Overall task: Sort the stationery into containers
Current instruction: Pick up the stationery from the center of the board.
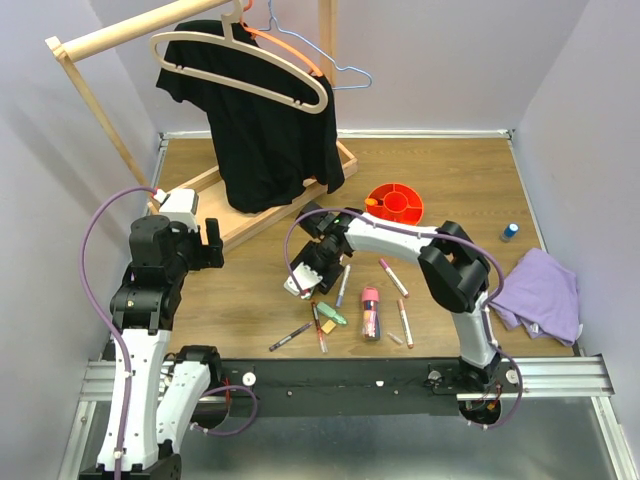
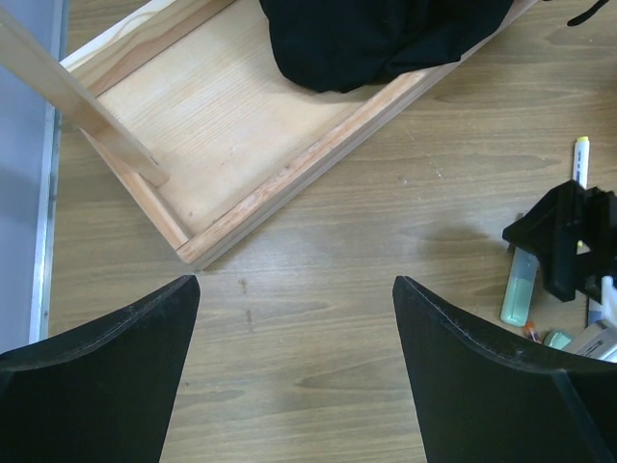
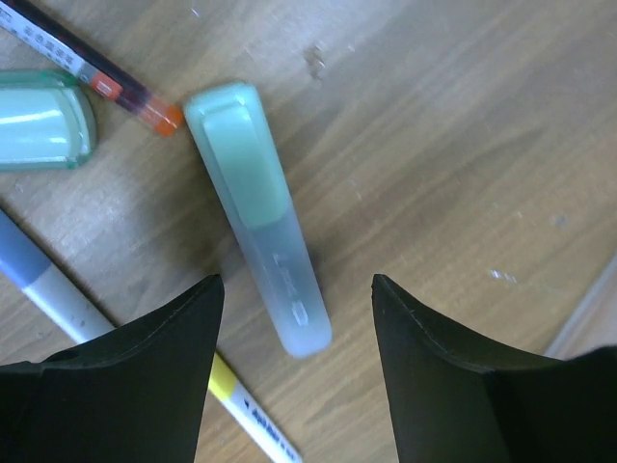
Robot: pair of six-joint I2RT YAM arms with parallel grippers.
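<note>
My right gripper (image 3: 297, 280) is open and low over the table, its jaws on either side of a pale green highlighter (image 3: 258, 217) lying flat, apart from both. A second green highlighter (image 3: 43, 121), a dark pen with an orange tip (image 3: 87, 68) and a white pen with a yellow band (image 3: 227, 391) lie beside it. In the top view the right gripper (image 1: 303, 278) is at the left end of the scattered pens (image 1: 393, 277) and a pink tube (image 1: 371, 312). The orange organiser (image 1: 395, 203) stands behind. My left gripper (image 2: 294, 282) is open and empty over bare wood.
A wooden rack base (image 1: 340, 178) with a black shirt (image 1: 265, 130) on a hanger stands at the back left; it also shows in the left wrist view (image 2: 241, 125). A purple cloth (image 1: 540, 290) and a small blue cap (image 1: 510, 231) lie at the right.
</note>
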